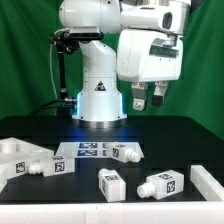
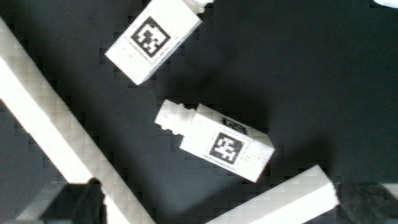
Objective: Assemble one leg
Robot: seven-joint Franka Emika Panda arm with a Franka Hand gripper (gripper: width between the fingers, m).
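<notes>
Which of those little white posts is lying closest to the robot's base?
The leg at the marker board's end on the exterior view's right; the other three lie nearer the table's front edge.

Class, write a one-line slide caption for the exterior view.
Open two-finger gripper hangs above several short chunky white plastic legs with square tags, lying loose on the black table.

Exterior view's left: a white piece (image 1: 9, 152) runs off the frame. On the right, another white block (image 1: 209, 180) is cut off too. Wrist view: fingers (image 2: 68, 205) dark, blurred, clipped; one leg (image 2: 151, 38) cropped at the edge.
</notes>
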